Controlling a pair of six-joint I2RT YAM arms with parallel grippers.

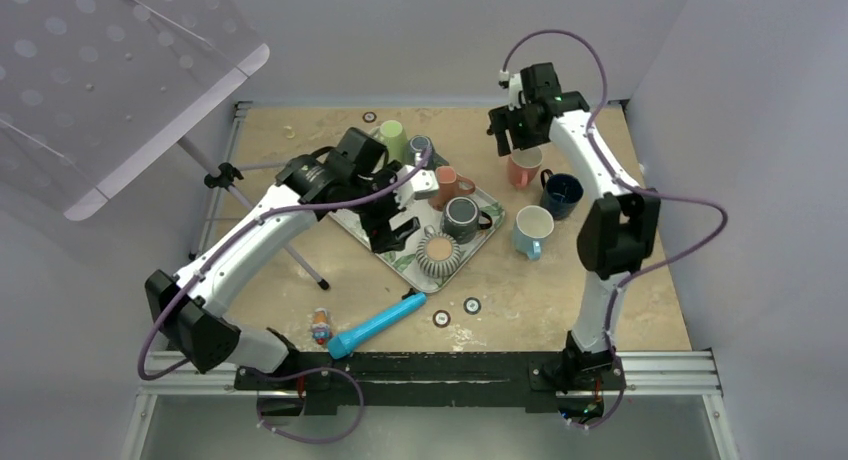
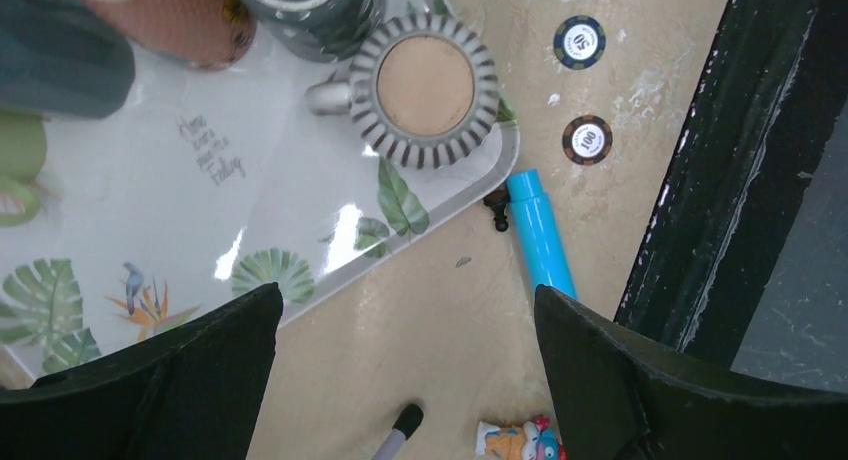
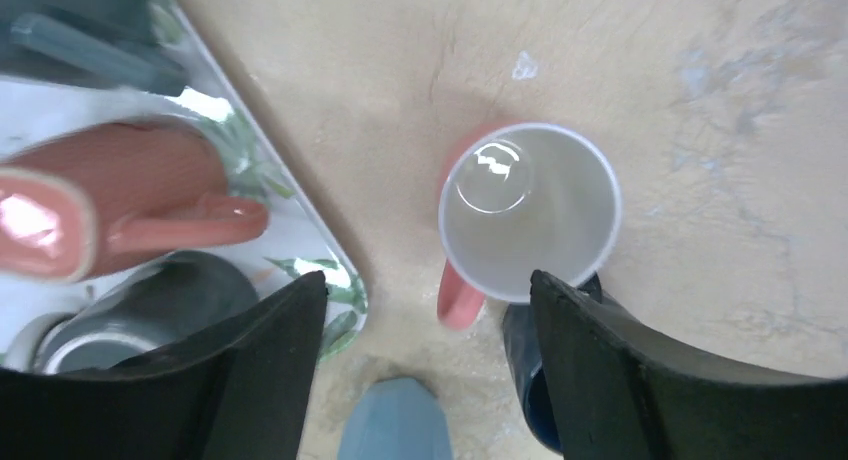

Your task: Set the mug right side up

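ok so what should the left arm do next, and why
Probably move the left fingers forward and down around the ribbed mug. It sits base-up at the near corner of the tray, just ahead of those fingers, which are open and empty. The right fingers hover open over an already upright pink mug.

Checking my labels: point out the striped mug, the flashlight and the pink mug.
Striped mug (image 2: 425,85): left wrist view, its upturned base.
Flashlight (image 2: 541,235): left wrist view, its blue barrel.
Pink mug (image 3: 530,230): right wrist view, its white inside.
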